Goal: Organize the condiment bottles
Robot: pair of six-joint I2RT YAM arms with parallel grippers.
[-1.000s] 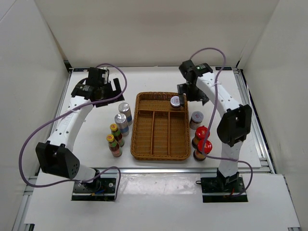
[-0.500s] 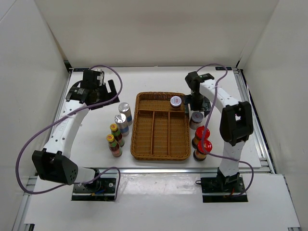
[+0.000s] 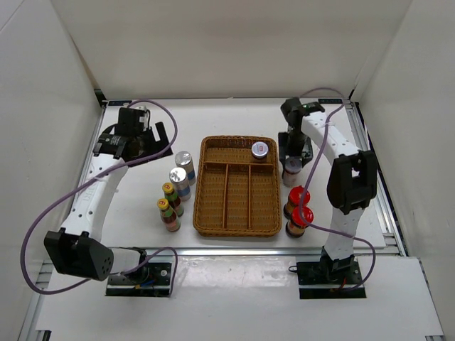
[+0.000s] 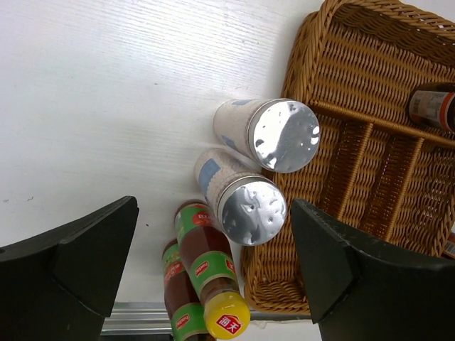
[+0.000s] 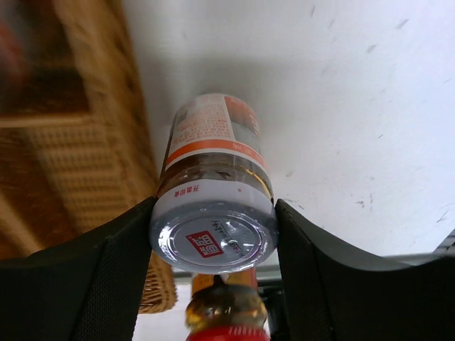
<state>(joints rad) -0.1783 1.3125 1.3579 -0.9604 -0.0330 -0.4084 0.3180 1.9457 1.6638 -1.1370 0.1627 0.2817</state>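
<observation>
right end effector (image 5: 213,238) clamped on grey-lidded jar (image 5: 212,138); left end effector (image 4: 213,213) apart, near silver-topped bottles (image 4: 283,135).

Between the right claw's (image 5: 213,231) matt black plastic fingers (image 5: 92,284): glossy clear jar (image 5: 213,160), smooth grey lid (image 5: 213,241), paper label (image 5: 206,121). Beside the claw, rough woven wicker tray (image 5: 92,163).

- Top external: high, on the near side of the wicker tray (image 3: 213,192), looking down on all of it.
- Left wrist: close above its left side — rim shared.
- Right wrist: very close at its right edge.
</observation>
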